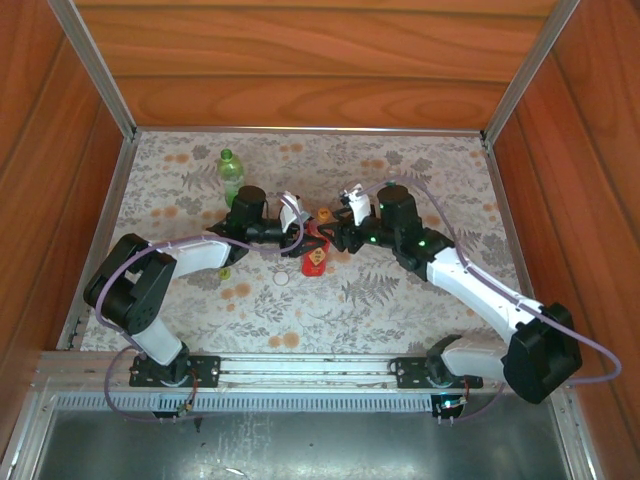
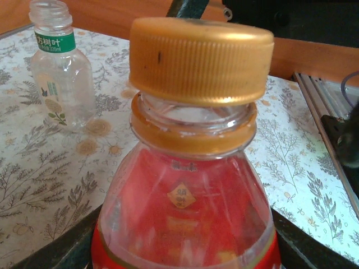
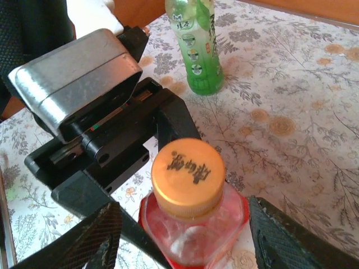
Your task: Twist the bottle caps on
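The red bottle [image 2: 185, 213] stands upright with my left gripper [image 2: 182, 255] shut on its body, black fingers [image 2: 53, 249] at both lower corners. The orange cap [image 2: 201, 59] sits on its neck, slightly askew, with threads showing under it. From above, the same orange cap [image 3: 188, 178] lies between the fingers of my right gripper [image 3: 185, 224], which is open and clear of both cap and bottle. A clear bottle [image 2: 59, 67] stands uncapped at the back right. The green bottle [image 3: 196, 45] stands beyond, capped. A white cap [image 1: 282, 278] and a green cap [image 1: 225, 272] lie on the cloth.
The floral cloth [image 1: 400, 300] covers the table inside wooden walls [image 1: 300, 60]. Both grippers meet at mid-table, left gripper [image 1: 300, 235] and right gripper [image 1: 340, 232], close together. The left gripper's metal body [image 3: 78, 78] crowds the right wrist's left side. A metal rail [image 1: 300, 368] runs along the near edge.
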{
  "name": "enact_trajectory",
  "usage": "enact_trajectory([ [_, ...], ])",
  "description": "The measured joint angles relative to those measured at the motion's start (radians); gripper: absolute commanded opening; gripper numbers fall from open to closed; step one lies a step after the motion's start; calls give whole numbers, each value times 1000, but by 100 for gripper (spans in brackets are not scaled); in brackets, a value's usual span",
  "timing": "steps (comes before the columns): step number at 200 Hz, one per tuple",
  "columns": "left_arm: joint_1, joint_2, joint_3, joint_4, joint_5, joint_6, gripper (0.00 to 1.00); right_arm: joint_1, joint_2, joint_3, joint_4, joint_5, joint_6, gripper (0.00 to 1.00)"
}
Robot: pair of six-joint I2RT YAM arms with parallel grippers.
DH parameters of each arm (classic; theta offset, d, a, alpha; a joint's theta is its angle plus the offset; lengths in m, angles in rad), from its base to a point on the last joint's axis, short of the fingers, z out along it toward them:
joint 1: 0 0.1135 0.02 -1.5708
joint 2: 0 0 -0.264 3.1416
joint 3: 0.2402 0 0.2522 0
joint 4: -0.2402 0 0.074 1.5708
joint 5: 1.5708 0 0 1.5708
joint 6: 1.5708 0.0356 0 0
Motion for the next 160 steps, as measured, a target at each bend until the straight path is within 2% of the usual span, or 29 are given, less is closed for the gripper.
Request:
enact_trajectory([
  [91, 0, 0, 0, 0, 1, 13, 59, -5, 75, 23, 39, -45, -11, 39],
  [160, 0, 0, 0, 0, 2, 14, 62, -5, 75, 34, 21, -49, -50, 33],
])
